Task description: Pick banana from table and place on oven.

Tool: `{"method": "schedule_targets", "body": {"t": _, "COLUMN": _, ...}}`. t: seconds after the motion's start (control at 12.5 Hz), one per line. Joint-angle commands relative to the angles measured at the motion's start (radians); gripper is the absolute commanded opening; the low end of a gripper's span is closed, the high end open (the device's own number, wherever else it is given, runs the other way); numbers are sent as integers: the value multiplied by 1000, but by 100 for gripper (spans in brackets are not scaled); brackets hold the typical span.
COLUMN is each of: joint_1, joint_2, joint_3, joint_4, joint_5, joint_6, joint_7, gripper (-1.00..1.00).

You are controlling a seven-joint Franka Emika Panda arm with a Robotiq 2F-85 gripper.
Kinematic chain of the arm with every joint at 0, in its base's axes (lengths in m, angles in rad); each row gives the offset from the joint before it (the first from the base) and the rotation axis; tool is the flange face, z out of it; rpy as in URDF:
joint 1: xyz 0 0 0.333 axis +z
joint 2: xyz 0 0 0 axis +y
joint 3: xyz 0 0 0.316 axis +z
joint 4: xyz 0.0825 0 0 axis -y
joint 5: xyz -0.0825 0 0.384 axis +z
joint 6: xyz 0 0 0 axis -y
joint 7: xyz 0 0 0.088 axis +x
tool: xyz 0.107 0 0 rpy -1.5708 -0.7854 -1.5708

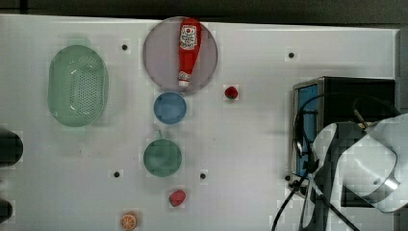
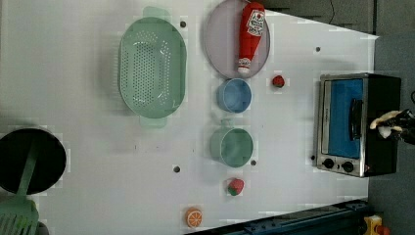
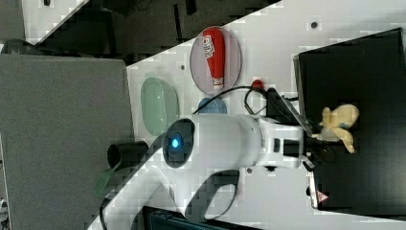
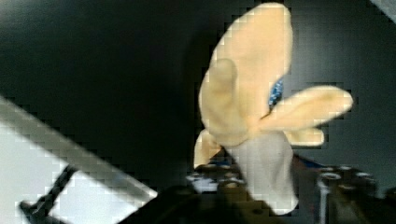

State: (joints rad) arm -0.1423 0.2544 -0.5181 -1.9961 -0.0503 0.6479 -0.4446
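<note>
Fingers at banana's peeled end, over oven top.

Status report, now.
Pincer at banana's peeled end, grip unclear. Banana over oven top. Nothing in the way.

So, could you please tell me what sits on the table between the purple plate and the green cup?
In the top view, a blue bowl sits between the purple plate and the green cup; the left view agrees.
</note>
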Motion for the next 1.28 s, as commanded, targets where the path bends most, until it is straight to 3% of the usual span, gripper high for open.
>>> {"method": "schedule_targets", "body": {"t": 0.08, "joint_1": 35, "joint_2": -52, "joint_3": -14, "joint_4": 30, "joint_5": 6, "joint_6": 8, "joint_7": -77, "gripper": 24}}
{"method": "schedule_targets", "body": {"t": 0.32, "joint_1": 36, "joint_2": -56, "joint_3": -14, "joint_4": 37, "joint_5": -1, "joint_6": 7, "joint_7": -77, "gripper": 93}}
{"method": "schedule_targets", "body": {"t": 0.4, "joint_1": 40, "joint_2": -61, "joint_3": -11, "joint_4": 46, "joint_5": -5, "joint_6": 4, "joint_7": -80, "gripper": 100}}
{"method": "schedule_targets", "body": {"t": 0.56, "joint_1": 62, "joint_2": -80, "joint_3": 6, "joint_4": 94, "joint_5": -42, "joint_6": -63, "joint_7": -108, "gripper": 100}}
{"method": "schedule_targets", "body": {"t": 0.88, "joint_1": 130, "joint_2": -174, "joint_3": 144, "joint_4": 208, "joint_5": -16, "joint_6": -462, "joint_7": -192, "gripper": 100}}
{"method": "schedule_targets", "body": {"t": 1.28, "joint_1": 205, "joint_2": -307, "joint_3": 389, "joint_4": 276, "joint_5": 5, "joint_6": -493, "joint_7": 346, "gripper": 100}}
